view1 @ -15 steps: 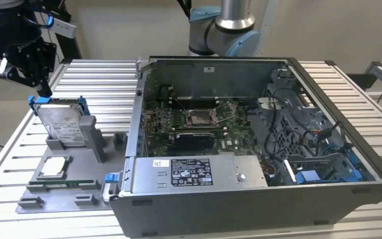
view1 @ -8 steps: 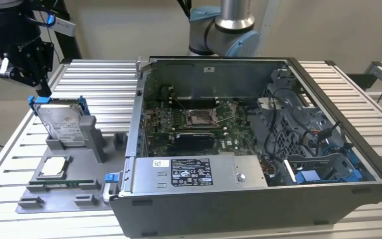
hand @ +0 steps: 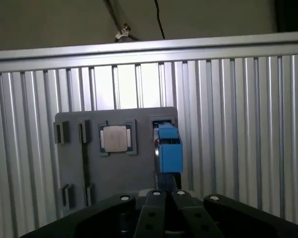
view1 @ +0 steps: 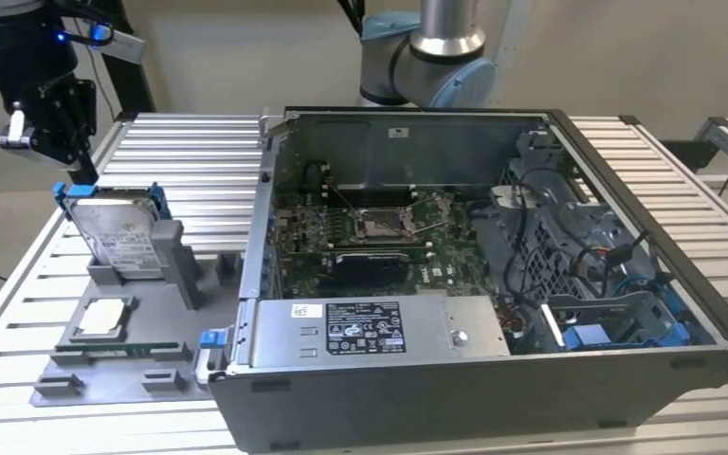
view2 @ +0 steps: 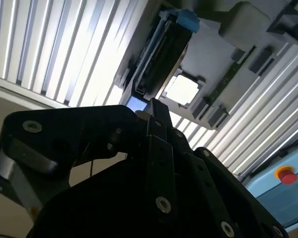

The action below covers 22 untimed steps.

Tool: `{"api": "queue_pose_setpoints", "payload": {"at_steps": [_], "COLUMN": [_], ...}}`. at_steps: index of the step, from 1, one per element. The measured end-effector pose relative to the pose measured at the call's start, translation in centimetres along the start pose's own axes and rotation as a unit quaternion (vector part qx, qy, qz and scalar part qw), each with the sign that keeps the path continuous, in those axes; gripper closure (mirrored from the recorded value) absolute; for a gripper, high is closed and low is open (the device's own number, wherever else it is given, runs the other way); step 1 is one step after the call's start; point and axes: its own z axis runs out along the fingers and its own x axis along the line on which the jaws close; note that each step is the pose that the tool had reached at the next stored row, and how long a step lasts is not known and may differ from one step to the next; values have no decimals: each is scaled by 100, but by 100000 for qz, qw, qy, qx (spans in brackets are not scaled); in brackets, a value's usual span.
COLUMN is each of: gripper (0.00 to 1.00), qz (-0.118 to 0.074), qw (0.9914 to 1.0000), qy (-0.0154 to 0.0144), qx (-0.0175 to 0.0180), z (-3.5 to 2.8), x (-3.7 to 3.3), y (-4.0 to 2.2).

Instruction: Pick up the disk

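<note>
Ribbed aluminium slats form the table (view1: 667, 171). Nearest on it lies the open dark-grey computer case (view1: 465, 408), whose long grey box (view1: 377, 327) wears a black-and-white sticker with print too small to read. Just beside the case, on the exterior view's left, a grey plastic fixture tray (view1: 111, 379) holds a small square silver chip (view1: 102, 316). Behind the chip, the silver-grey disk in its blue bracket (view1: 124, 237) stands on edge in a slot, probably to offer its upper edge to a grasp from above; its white label is illegible. Farther back, the black gripper (view1: 83, 175) hangs just above the bracket's top corner, jaws seemingly drawn together with nothing between them.
</note>
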Motion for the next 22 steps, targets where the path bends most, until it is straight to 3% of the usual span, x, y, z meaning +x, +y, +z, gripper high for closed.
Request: {"api": "queue_pose_setpoints", "payload": {"at_steps": [4, 8, 22], "gripper": [100, 100, 100], "qz": [-1104, -1130, -1239], "qw": [99994, 99992, 99991], "qy": [19, 3, 11], "qx": [74, 555, 559], "z": [2, 5, 10], "x": [3, 7, 8], "y": [51, 168, 170]}}
